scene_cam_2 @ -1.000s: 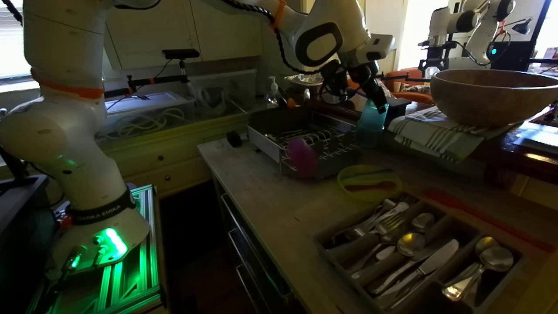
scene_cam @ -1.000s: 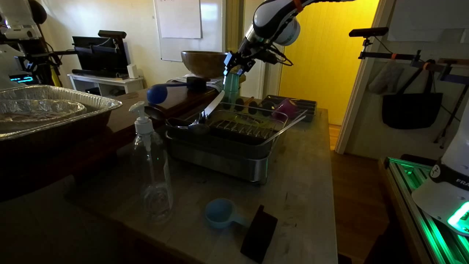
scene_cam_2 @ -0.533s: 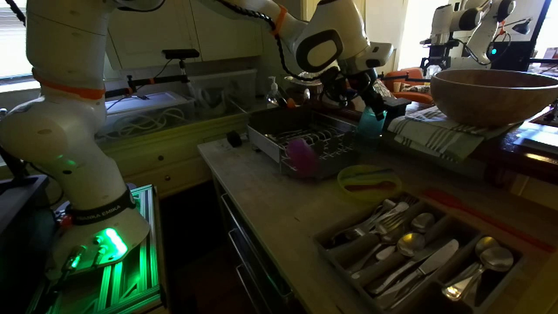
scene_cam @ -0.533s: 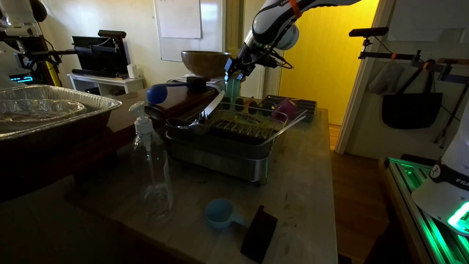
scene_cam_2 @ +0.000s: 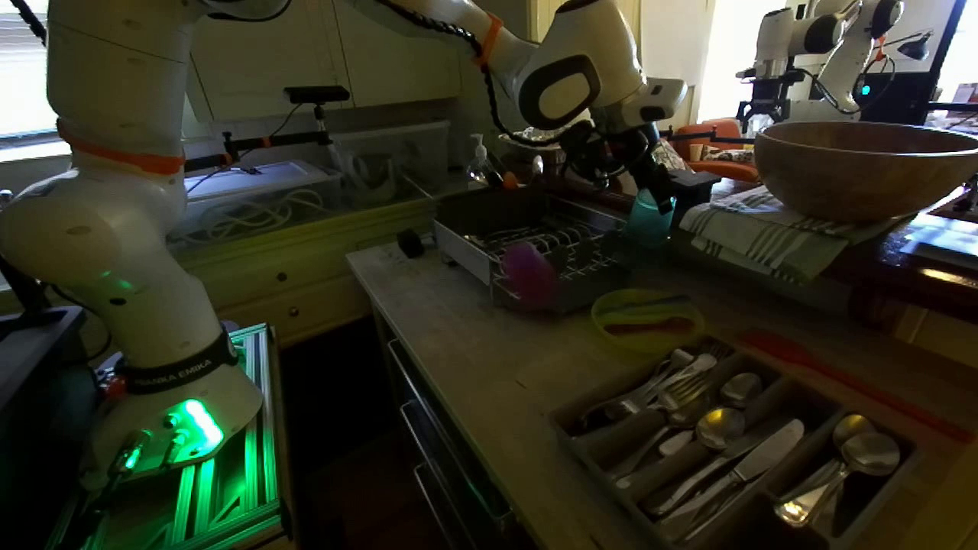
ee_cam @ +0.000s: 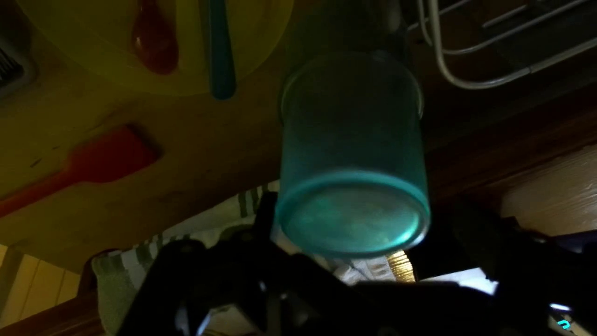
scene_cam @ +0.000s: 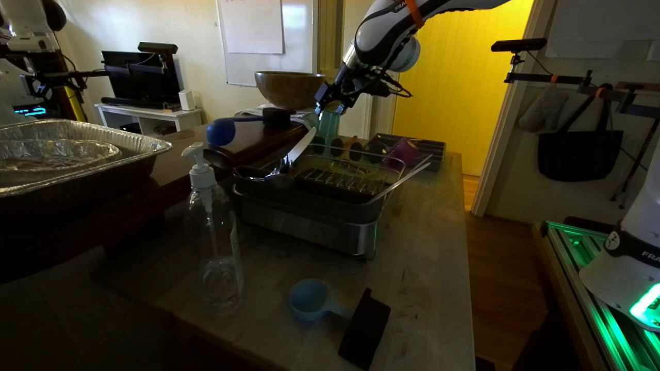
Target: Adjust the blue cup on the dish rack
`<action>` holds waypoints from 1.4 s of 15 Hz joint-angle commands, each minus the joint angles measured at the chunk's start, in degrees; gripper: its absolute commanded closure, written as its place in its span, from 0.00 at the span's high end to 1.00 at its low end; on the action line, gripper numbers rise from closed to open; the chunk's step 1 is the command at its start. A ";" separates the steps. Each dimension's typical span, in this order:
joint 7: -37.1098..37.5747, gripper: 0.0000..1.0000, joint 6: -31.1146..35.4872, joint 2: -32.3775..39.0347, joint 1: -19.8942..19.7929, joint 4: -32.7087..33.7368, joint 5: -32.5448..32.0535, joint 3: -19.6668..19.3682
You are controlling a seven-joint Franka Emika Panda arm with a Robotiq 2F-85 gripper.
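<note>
Opening the gripper around the blue cup [ee_cam: 352,149]. Showing a corner of the dish rack [ee_cam: 475,85] at upper right, a red spoon [ee_cam: 156,42] in a yellow dish [ee_cam: 102,42] at upper left, a red spatula [ee_cam: 112,156] below.

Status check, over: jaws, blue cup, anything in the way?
Jaws open around blue cup. Beside rack, contact unclear. Rack might snag it; nothing else visibly blocking.

In an exterior view, the dish rack [scene_cam_2: 464,250] stands mid-frame on the desk [scene_cam_2: 451,305], a cutlery tray [scene_cam_2: 795,393] sits lower right, and a small bowl [scene_cam_2: 649,345] lies between them. At upper right, a large bowl [scene_cam_2: 863,179] rests on a towel [scene_cam_2: 752,237]. The tumbler [scene_cam_2: 648,225] is between rack and towel, below the end effector [scene_cam: 330,108] in both exterior views.
</note>
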 commanded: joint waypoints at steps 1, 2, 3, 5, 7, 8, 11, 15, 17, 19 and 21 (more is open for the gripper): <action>0.82 1.00 0.08 -0.84 0.06 -1.08 -0.96 0.02; 0.81 1.00 0.20 -1.00 0.06 -1.15 -0.96 0.01; 0.79 1.00 0.17 -1.19 0.03 -1.21 -0.90 0.04; 0.75 1.00 0.18 -1.51 0.00 -1.30 -0.84 0.06; 0.99 1.00 0.05 -2.27 0.11 -1.64 -0.98 -0.11; 1.13 1.00 -0.36 -2.83 0.14 -1.86 -1.03 -0.19; 2.02 1.00 -3.71 -5.48 0.55 -2.88 -2.55 -1.25; 1.00 1.00 -11.72 -11.11 0.07 -5.25 -4.08 -1.88; -0.36 1.00 -17.34 -14.69 -0.34 -6.67 -3.62 -1.92; -1.90 1.00 -22.86 -18.30 -0.54 -8.24 -3.03 -2.17; -2.40 1.00 -26.65 -21.90 -0.35 -10.45 -3.68 -2.81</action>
